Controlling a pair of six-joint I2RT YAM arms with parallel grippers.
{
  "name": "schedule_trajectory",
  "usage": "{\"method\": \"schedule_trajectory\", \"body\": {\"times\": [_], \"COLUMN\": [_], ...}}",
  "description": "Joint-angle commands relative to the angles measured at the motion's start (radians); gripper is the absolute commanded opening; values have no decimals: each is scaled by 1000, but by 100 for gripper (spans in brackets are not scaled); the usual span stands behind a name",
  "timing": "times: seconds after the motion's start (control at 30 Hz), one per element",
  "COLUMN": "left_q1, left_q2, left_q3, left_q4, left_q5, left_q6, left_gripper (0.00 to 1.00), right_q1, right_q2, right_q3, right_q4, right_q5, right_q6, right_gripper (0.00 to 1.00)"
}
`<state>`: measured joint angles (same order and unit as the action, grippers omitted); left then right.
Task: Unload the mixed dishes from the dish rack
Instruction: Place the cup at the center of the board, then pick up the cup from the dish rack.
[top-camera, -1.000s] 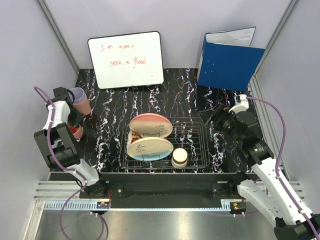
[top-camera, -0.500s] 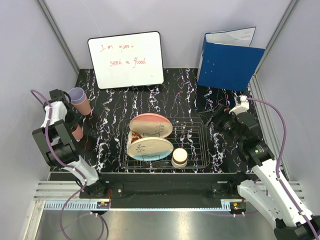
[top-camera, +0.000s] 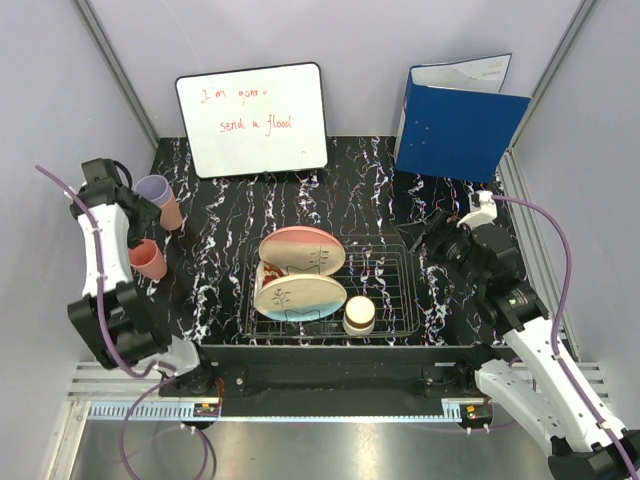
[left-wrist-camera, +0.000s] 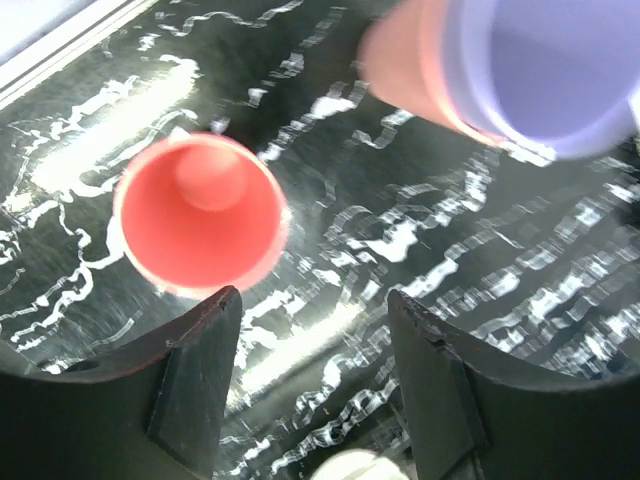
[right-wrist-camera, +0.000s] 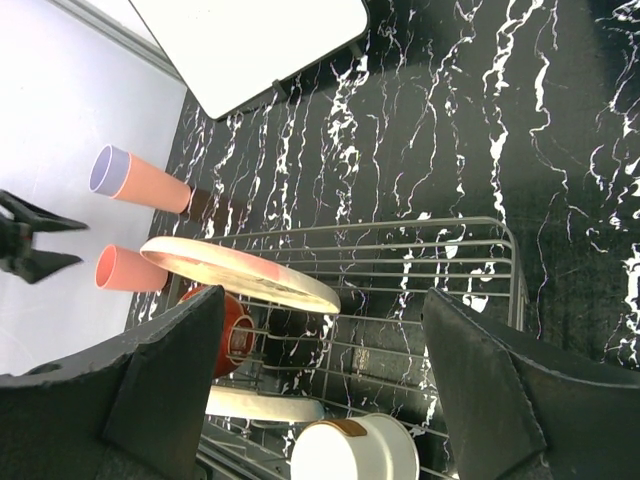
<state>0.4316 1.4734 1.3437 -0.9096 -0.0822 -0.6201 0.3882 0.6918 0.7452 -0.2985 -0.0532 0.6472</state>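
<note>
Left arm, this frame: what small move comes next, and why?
Probably lift the left gripper clear. Its jaws stand open above the pink tumbler, which stands free on the table, while plates and a bowl sit in the rack.

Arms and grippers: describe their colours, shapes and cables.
Both the left arm and right arm have white links, bulky black joints and a looping purple cable. The left gripper and right gripper each have two broad, matte black fingers.
</note>
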Motion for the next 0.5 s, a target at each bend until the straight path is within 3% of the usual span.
{"method": "schedule_trajectory", "body": {"times": [0.0,0.07,0.23,0.33,0.47], "left_q1": [-77,-125,-414,-560,-724], "left_q2": [-157,-235,-402,-461,-475], "left_q3": [81,120,172,131,81], "left_q4": [-61,-78,-74,-38,-25], "left_q5": [7,-17,-122,-134,-250], "left_q6": [-42,-59,-84,-84,-73], "left_gripper": [69,73,77,80,81], "right_q1": [3,3,37,173,407], "right_q2": [25,46,113,117,189], "right_q3": [0,-20,-75,-69,54], "right_q4": [-7,-8,-5,-50,-192], "right_q5": [-59,-88,-205,-125,10], "right_q6": [-30,-29,-23,-70,-135], "right_gripper": [87,86,84,86,90]}}
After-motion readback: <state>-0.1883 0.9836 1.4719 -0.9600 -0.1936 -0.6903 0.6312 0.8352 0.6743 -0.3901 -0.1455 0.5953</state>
